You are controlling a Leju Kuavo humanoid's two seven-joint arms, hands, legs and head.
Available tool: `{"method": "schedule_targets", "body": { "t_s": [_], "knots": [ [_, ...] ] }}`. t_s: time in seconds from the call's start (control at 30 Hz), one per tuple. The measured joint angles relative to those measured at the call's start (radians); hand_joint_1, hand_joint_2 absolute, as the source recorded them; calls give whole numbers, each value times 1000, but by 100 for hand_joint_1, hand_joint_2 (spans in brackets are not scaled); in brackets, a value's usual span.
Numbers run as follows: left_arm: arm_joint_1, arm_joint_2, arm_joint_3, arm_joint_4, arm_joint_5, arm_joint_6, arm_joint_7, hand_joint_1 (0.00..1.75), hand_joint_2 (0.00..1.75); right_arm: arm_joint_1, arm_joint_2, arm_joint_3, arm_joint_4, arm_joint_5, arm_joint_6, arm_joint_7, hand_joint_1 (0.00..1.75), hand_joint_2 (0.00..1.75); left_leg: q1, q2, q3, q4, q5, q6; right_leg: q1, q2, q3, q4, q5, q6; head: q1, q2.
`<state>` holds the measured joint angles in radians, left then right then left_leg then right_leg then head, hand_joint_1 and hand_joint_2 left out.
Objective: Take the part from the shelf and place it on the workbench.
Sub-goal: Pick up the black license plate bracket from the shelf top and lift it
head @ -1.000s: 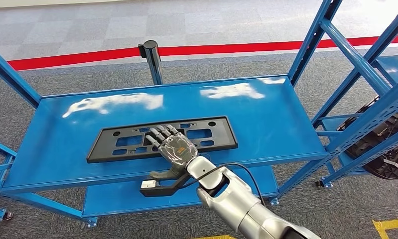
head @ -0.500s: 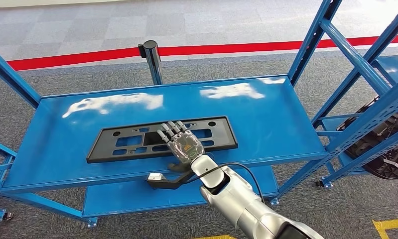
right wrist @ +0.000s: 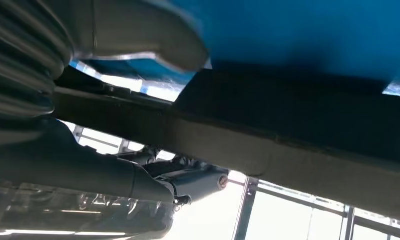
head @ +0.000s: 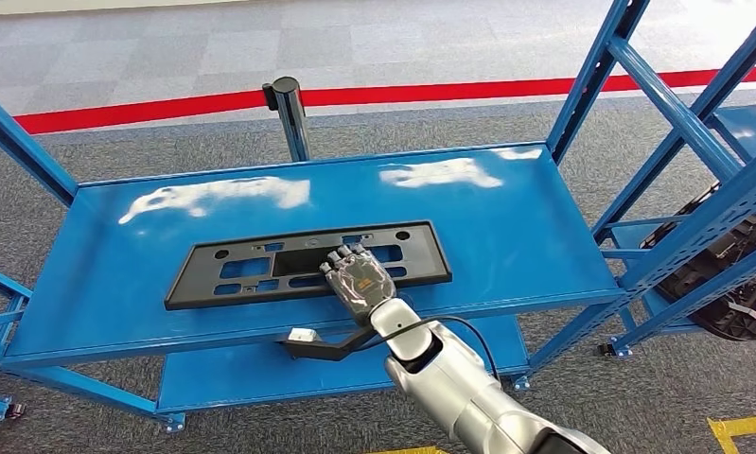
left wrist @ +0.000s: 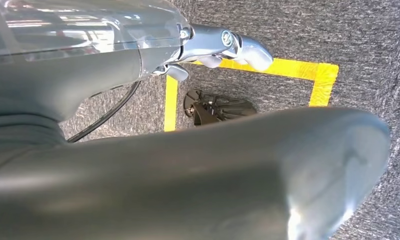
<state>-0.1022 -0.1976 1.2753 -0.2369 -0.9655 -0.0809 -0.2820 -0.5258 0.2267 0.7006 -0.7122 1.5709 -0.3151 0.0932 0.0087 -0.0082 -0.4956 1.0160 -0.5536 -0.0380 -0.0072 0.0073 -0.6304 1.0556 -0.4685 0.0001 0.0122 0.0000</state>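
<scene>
While right hand (head: 358, 276) lies on flat black plastic frame part (head: 260, 266) near blue shelf's (head: 544, 236) front edge, fingers curling, grip unclear: gotta hook that near rim firmly.

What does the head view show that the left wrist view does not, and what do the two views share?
Head view alone: the right hand resting on the black plastic part, which lies flat on the blue shelf, with a red barrier belt behind. Left wrist view alone: the left hand over a yellow tape square. Shared: the grey carpet.

Black part (head: 260, 270) on glossy blue shelf (head: 506, 227); red barrier belt (head: 449, 92).
</scene>
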Motion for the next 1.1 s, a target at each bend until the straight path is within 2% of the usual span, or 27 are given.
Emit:
{"method": "schedule_targets", "body": {
  "t_s": [0.43, 0.67, 0.8, 1.1],
  "knots": [
    [0, 0, 0, 0, 0, 5, -9, 0, 0, 29, -13, -20, -42, 1, -13, -10, 175, 175, 0, 0, 0, 0, 0, 0, 0, 0, 0, 0, 0, 0, 0, 0],
    [0, 0, 0, 0, -1, 5, -22, 0, 0, 77, -23, -58, -124, -4, -19, -36, 175, 175, 0, 0, 0, 0, 0, 0, 0, 0, 0, -1, 0, 0, 0, 0],
    [2, 0, -1, 0, -1, -1, -75, 0, 175, 143, -31, -116, -270, -108, -2, -131, 175, 175, 0, 0, 0, 0, 0, 0, 0, 0, 0, -1, 0, 0, 0, 0],
    [8, 0, -1, 0, 10, -13, -120, 0, 175, 310, -70, -208, -718, -479, 116, -311, 175, 175, 0, 0, 0, 0, -1, 0, 0, 0, 0, -1, 0, 0, 0, 0]
  ]
}}
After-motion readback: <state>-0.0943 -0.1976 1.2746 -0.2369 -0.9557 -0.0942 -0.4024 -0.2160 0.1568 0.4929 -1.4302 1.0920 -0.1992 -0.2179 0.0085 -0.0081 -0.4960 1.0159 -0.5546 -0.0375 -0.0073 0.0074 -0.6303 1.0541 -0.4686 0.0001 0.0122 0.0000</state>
